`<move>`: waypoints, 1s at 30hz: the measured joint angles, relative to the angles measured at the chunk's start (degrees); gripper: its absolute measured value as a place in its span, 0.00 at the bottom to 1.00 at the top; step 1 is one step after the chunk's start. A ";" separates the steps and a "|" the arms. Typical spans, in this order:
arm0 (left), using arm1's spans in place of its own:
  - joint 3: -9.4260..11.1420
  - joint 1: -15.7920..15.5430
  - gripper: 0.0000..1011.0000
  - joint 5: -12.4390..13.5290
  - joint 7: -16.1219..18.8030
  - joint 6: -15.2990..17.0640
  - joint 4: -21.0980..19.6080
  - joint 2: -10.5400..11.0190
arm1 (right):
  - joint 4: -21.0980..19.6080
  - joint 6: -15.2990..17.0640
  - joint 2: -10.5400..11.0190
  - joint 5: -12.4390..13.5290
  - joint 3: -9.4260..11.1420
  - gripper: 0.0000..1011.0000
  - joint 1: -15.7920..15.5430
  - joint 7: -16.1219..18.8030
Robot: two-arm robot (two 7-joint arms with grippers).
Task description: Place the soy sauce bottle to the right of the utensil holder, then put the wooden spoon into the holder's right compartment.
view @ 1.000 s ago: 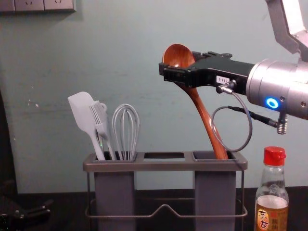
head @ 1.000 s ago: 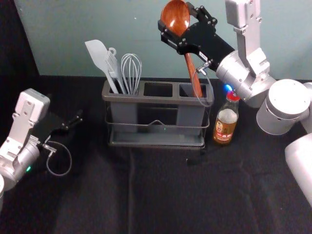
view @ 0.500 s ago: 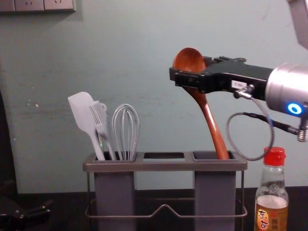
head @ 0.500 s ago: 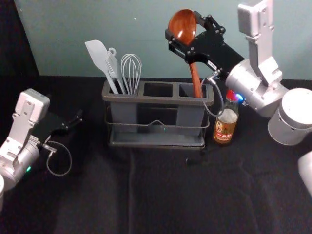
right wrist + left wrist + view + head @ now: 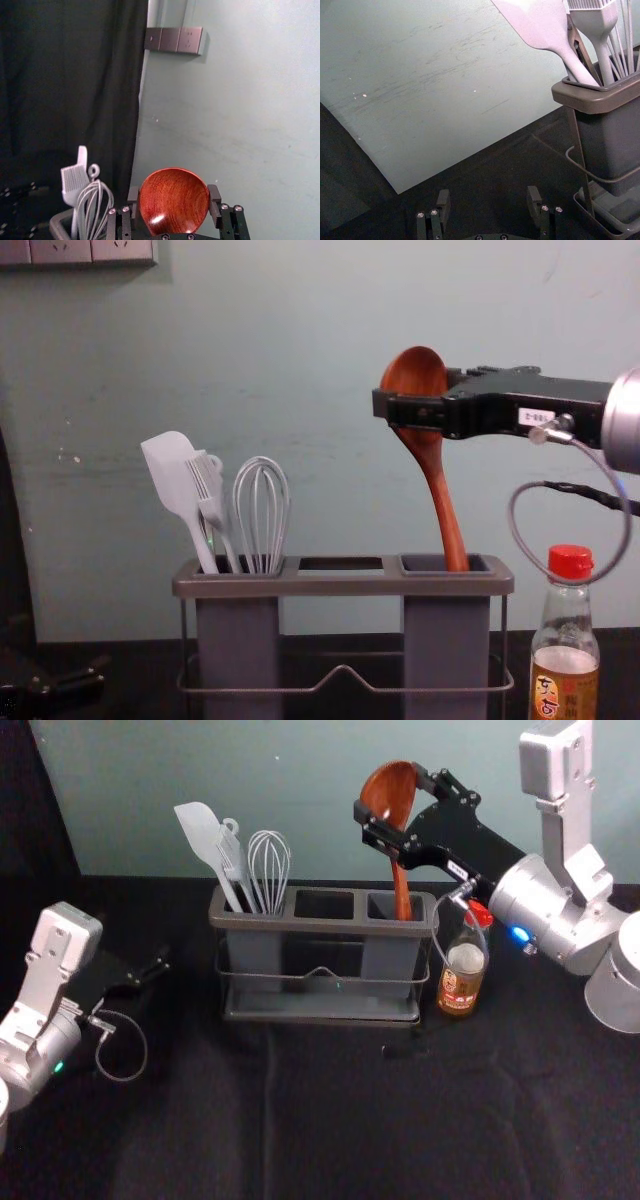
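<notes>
Spoon [image 5: 438,486], clamped in right gripper's [image 5: 390,794] jaws, slants below them into right compartment [image 5: 446,640]; left gripper [image 5: 488,194] idle leftward, jaws apart.

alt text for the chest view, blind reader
Right end effector grips a wooden spoon by its bowl, handle reaching into a utensil holder's right compartment. Left compartment: spatula, brush, whisk. Soy sauce bottle stands right; left end effector sits low left.
</notes>
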 joint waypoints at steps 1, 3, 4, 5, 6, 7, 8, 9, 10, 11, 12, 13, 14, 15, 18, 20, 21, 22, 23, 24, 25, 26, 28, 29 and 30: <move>0.00 0.00 0.99 0.00 0.00 0.00 0.00 0.00 | -0.26 0.40 0.25 0.24 0.03 0.83 -0.09 0.19; 0.00 0.00 0.99 0.00 0.00 0.00 0.00 0.00 | -1.07 1.84 1.19 1.11 0.07 0.83 -0.42 0.65; 0.00 0.00 0.99 0.00 0.00 0.00 0.00 0.00 | -1.30 2.25 1.47 1.34 0.07 0.83 -0.51 0.73; 0.00 0.00 0.99 0.00 0.00 0.00 0.00 0.00 | -1.62 3.16 1.99 1.90 0.07 0.83 -0.66 0.89; 0.00 0.00 0.99 0.00 0.00 0.00 0.00 0.00 | -1.77 3.54 2.26 2.15 0.07 0.83 -0.74 1.05; 0.00 0.00 0.99 0.00 0.00 0.00 0.00 0.00 | -1.89 3.88 2.49 2.37 0.07 0.83 -0.80 1.10; 0.00 0.00 0.99 0.00 0.00 0.00 0.00 0.00 | -2.02 4.28 2.75 2.64 0.08 0.83 -0.87 1.17; 0.00 0.00 0.99 0.00 0.00 0.00 0.00 0.00 | -2.33 5.00 3.22 3.10 0.09 0.83 -1.04 1.23; 0.00 0.00 0.99 0.00 0.00 0.00 0.00 0.00 | -2.47 5.33 3.42 3.24 0.09 0.83 -1.12 1.23; 0.00 0.00 0.99 0.00 0.00 0.00 0.00 0.00 | -2.64 5.63 3.65 3.37 0.08 0.83 -1.20 1.20; 0.00 0.00 0.99 0.00 0.00 0.00 0.00 0.00 | -2.77 5.91 3.85 3.47 0.06 0.83 -1.28 1.18; 0.00 0.00 0.99 0.00 0.00 0.00 0.00 0.00 | -3.05 6.46 4.28 3.74 -0.03 0.83 -1.47 1.18; 0.00 0.00 0.99 0.00 0.00 0.00 0.00 0.00 | -3.16 6.73 4.47 3.89 -0.09 0.83 -1.55 1.18; 0.00 0.00 0.99 0.00 0.00 0.00 0.00 0.00 | -3.43 7.20 4.82 4.19 -0.19 0.83 -1.75 1.15; 0.00 0.00 0.99 0.00 0.00 0.00 0.00 0.00 | -3.71 7.67 5.22 4.55 -0.34 0.83 -2.06 1.03; 0.00 0.00 0.99 0.00 0.00 0.00 0.00 0.00 | -3.81 7.96 5.51 4.92 -0.51 0.83 -2.35 0.79; 0.00 0.00 0.99 0.00 0.00 0.00 0.00 0.00 | -3.81 8.03 5.65 5.17 -0.66 0.83 -2.50 0.74; 0.00 0.00 0.99 0.00 0.00 0.00 0.00 0.00 | -3.75 8.03 5.70 5.25 -0.74 0.83 -2.54 0.71; 0.00 0.00 0.99 0.00 0.00 0.00 0.00 0.00 | -3.65 8.03 5.74 5.30 -0.85 0.83 -2.59 0.69; 0.00 0.00 0.99 0.00 0.00 0.00 0.00 0.00 | -3.48 8.03 5.78 5.36 -0.94 0.83 -2.63 0.65; 0.00 0.00 0.99 0.00 0.00 0.00 0.00 0.00 | -3.32 8.03 5.80 5.44 -1.04 0.83 -2.65 0.59; 0.00 0.00 0.99 0.00 0.00 0.00 0.00 0.00 | -2.94 8.04 5.80 5.57 -1.26 0.83 -2.66 0.41; 0.00 0.00 0.99 0.00 0.00 0.00 0.00 0.00 | -2.37 8.02 5.78 5.69 -1.54 0.83 -2.66 0.33; 0.00 0.00 0.99 0.00 0.00 0.00 0.00 0.00 | -2.12 8.01 5.75 5.72 -1.67 0.83 -2.63 0.31; 0.00 0.00 0.99 0.00 0.00 0.00 0.00 0.00 | -1.78 7.99 5.69 5.79 -1.82 0.83 -2.56 0.27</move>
